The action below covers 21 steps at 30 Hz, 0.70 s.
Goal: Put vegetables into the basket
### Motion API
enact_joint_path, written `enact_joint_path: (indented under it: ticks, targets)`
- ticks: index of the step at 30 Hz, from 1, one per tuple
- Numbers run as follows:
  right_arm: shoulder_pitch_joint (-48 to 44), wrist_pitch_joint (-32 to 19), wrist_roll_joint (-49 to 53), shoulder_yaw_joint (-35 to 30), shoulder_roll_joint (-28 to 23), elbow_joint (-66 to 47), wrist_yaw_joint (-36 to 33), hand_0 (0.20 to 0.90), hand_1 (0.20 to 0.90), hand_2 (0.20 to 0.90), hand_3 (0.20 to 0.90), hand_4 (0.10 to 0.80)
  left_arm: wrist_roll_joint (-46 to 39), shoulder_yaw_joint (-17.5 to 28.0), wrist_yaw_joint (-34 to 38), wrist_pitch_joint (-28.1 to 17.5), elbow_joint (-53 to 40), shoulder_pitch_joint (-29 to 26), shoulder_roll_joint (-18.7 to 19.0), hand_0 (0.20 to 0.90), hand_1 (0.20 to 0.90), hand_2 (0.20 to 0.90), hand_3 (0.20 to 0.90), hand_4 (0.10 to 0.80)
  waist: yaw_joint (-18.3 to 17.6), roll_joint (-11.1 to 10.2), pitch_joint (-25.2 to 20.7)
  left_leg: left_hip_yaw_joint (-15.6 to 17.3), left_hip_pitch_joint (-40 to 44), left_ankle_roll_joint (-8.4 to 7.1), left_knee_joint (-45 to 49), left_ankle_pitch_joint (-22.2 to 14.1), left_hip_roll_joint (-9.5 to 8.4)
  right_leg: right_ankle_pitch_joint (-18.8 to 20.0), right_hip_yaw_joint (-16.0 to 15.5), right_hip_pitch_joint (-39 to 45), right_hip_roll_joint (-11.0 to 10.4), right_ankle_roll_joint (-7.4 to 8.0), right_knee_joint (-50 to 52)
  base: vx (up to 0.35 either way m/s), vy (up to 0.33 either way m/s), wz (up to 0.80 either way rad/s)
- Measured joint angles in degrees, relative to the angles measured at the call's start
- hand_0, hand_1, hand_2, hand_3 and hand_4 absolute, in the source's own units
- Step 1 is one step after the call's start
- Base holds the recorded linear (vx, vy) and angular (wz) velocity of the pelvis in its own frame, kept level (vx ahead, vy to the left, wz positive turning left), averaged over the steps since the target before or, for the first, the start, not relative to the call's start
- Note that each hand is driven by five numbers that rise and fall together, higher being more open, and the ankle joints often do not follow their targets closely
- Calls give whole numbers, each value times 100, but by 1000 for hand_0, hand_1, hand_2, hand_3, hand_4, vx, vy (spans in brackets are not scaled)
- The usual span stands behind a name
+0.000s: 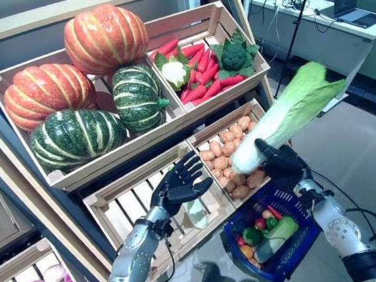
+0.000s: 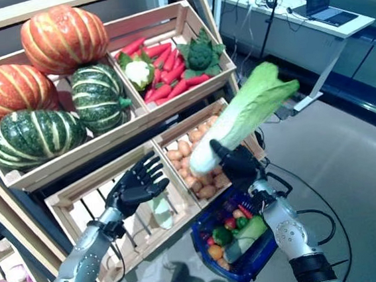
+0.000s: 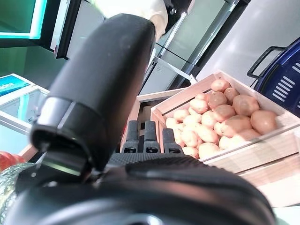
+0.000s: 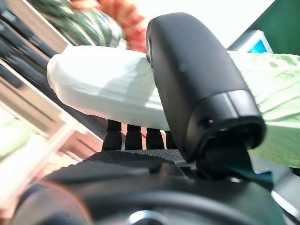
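The right hand (image 1: 280,162) is clamped round the white stalk end of a cabbage (image 1: 289,114), thumb over one side and fingers (image 4: 133,136) under the other. The cabbage is lifted clear, tilted with its green leaves up and away from the robot, above the potato crate (image 1: 233,160) and above the basket (image 1: 277,236). The blue basket sits below that arm and already contains several vegetables, among them a green pepper (image 1: 252,235) and another cabbage (image 1: 277,234). The left hand (image 1: 179,185) hovers over the slatted crate (image 1: 125,210) beside the potatoes, fingers spread and holding nothing. On the shelf above, one crate has pumpkins (image 1: 104,36) and striped squashes (image 1: 74,135); the next has red peppers (image 1: 205,79), a cauliflower (image 1: 175,72) and broccoli (image 1: 233,55).
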Motion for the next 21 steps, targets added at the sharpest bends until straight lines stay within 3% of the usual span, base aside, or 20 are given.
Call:
enact_joint_path:
  ticks: [9,14,16,21]
  targets:
    - [41,-709,703,-315,311,740,-538,300,300,300,300,400,-94,40,55,0,0,11,1,900,900,900,900,800,-42,-4,9,27,-27,2,-1,-2,1,3,27,-44,0,4,0,-18,-9,-1]
    - [21,-1201,966,-597,310,1285,-709,300,300,300,300,400,-155,75,135,-12,-26,2,66,900,900,900,900,800,-30,5,102,49,-223,7,2,14,1,64,72,-279,21,6,5,-200,-28,-7]
    - [-43,-1417,1192,-637,293,1530,-719,300,300,300,300,400,-156,63,170,-51,-46,-72,103,900,900,900,900,800,-31,35,271,52,-391,7,57,32,-13,65,96,-495,34,6,135,-352,-39,-6]
    - [-878,-1764,1840,-795,208,2396,-721,300,300,300,300,400,-156,51,288,-294,-47,-859,222,900,900,900,900,800,-40,139,1277,-1,-983,1,557,46,13,44,179,-1052,52,-45,620,-224,-72,3]
